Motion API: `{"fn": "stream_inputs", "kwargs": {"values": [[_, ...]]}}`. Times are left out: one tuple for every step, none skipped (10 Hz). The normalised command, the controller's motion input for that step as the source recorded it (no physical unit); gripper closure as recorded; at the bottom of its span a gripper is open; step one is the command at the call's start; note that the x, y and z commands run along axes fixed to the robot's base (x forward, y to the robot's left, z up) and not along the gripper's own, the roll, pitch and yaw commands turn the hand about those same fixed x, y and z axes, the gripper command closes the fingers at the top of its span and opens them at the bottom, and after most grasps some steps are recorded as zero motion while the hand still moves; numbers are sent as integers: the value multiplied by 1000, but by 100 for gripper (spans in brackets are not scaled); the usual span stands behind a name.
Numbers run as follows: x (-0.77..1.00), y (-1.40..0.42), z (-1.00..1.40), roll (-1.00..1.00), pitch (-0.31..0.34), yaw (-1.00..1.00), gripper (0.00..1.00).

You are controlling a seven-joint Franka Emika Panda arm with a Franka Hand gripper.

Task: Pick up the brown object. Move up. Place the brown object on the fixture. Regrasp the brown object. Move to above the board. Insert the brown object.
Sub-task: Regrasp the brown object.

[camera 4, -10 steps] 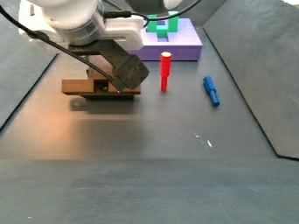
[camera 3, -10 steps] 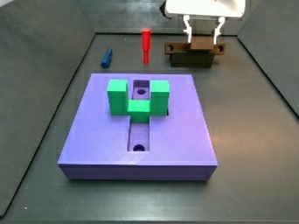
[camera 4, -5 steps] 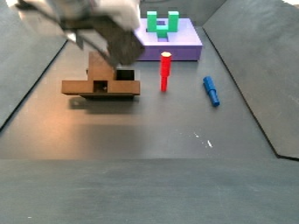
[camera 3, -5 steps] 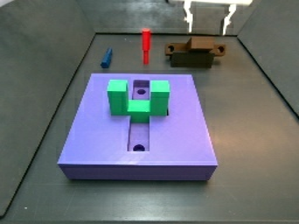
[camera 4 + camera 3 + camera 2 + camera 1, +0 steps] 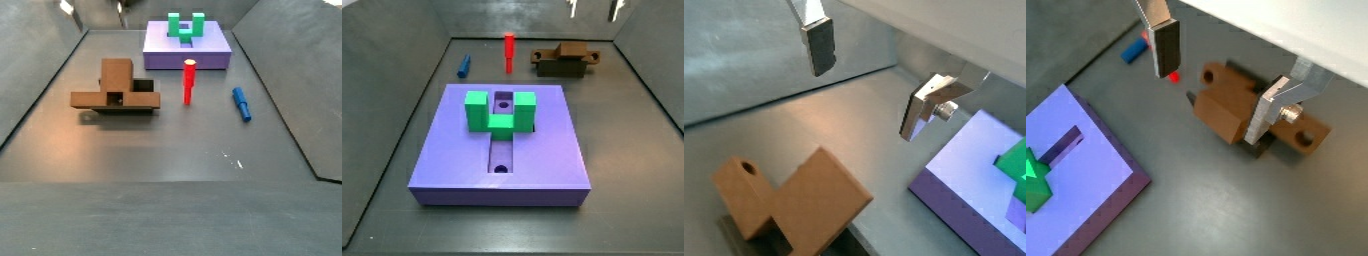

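Two silver fingers (image 5: 1164, 45) of the tool (image 5: 1213, 80) are hanging wide open with nothing between them, high above the brown object (image 5: 118, 82). The brown object is sitting on the fixture (image 5: 563, 66), well behind the board (image 5: 502, 150) in a side view. For a good regrasp, the tool should be coming straight down around it. Since a second ago, the tool has been lifting away.

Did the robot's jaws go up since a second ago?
Yes. The gripper was down at the brown object on the fixture; now it is high above them, open and empty.
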Motion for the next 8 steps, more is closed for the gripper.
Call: {"fn": "stream_inputs", "kwargs": {"values": [[94, -294, 480, 1000, 0, 97, 0], [54, -180, 343, 1000, 0, 46, 0], [80, -71, 91, 1000, -71, 66, 0], [177, 0, 0, 1000, -49, 137, 0], [109, 0, 0, 1000, -63, 111, 0], [114, 0, 0, 1000, -23, 51, 0], [103, 0, 0, 1000, -23, 66, 0], [140, 0, 0, 1000, -11, 157, 0]]}}
